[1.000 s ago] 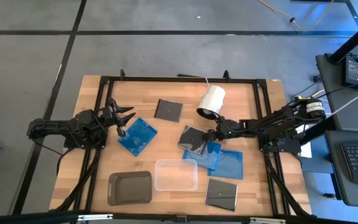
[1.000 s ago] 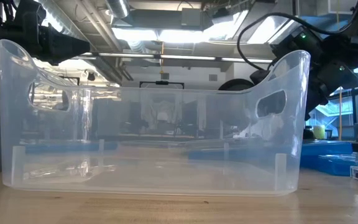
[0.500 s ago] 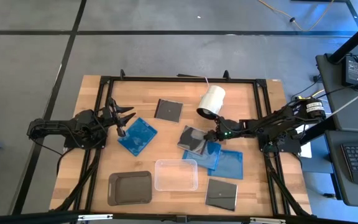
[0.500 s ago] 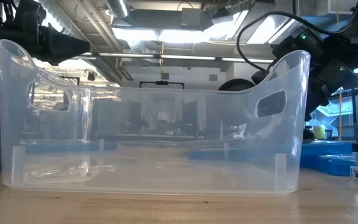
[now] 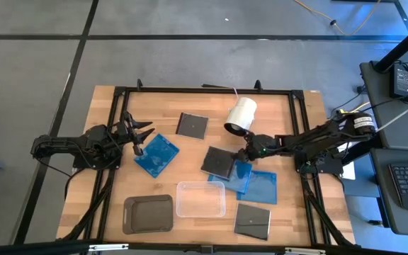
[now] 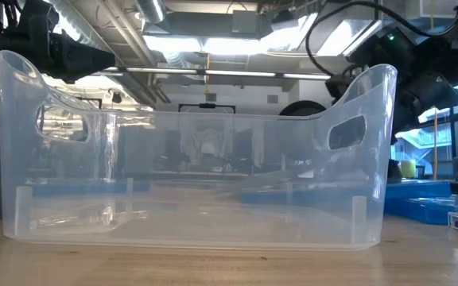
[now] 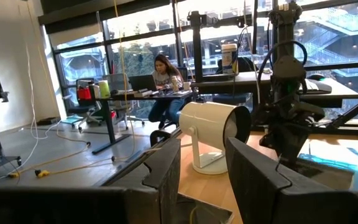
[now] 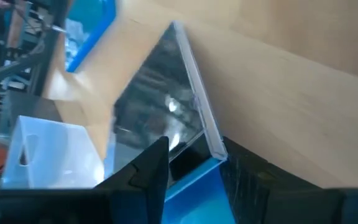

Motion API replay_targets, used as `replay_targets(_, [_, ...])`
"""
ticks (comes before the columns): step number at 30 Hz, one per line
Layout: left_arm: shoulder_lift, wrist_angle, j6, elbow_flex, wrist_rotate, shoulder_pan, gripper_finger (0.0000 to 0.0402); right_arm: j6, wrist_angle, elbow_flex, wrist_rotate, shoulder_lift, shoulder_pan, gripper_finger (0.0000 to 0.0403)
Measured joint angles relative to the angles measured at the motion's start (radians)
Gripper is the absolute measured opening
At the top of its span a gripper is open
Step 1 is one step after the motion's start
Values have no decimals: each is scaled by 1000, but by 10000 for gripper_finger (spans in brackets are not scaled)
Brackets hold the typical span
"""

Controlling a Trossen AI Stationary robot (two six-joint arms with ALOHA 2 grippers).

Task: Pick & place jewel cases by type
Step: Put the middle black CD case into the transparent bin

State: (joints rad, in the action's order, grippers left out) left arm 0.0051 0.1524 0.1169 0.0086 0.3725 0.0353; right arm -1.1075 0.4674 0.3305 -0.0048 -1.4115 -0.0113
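The left gripper [image 5: 145, 132] is hanging over the table's left side with its fingers partly apart and holding nothing; its tips are pointing level across the table, well higher than the blue jewel case [image 5: 156, 154], which is lying flat, turned like a diamond with one corner toward the gripper. Farther back a dark jewel case [image 5: 191, 125] is lying flat and nearly square to the table [image 5: 112, 184]. At the near edge a dark grey tray [image 5: 148, 214] and a clear tray [image 5: 200, 199] are sitting side by side. Near the middle, the dark grey case [image 5: 219, 161] is sitting tilted, its raised edge toward the right gripper [image 5: 247, 152], overlapping a blue case [image 5: 241, 176]; the right gripper's fingers [image 8: 148, 168] are closing narrowly on that dark case's corner, seen pinched edge-on in the right wrist view. Behind it a white cylindrical lamp is standing on its base. Further right another blue case [image 5: 263, 186] is lying flat, and a dark case [image 5: 252, 220] is resting near the front edge.
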Motion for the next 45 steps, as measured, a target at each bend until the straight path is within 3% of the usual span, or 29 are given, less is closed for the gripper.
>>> replay_targets(22, [0,0,-7,0,0,0,125,67,-38,0,2,46,1,118])
replay_targets(30, [0,8,-293,0,-32,0,125,145,-37,0,-5,46,17,118])
replay_targets(36, [4,-6,-380,0,-57,0,125,194,-45,0,-5,46,21,118])
replay_targets(40, [76,4,-443,0,-161,0,123,223,-45,0,8,46,21,118])
replay_targets(45, [255,8,-525,23,-152,0,123,223,-45,0,11,46,21,118])
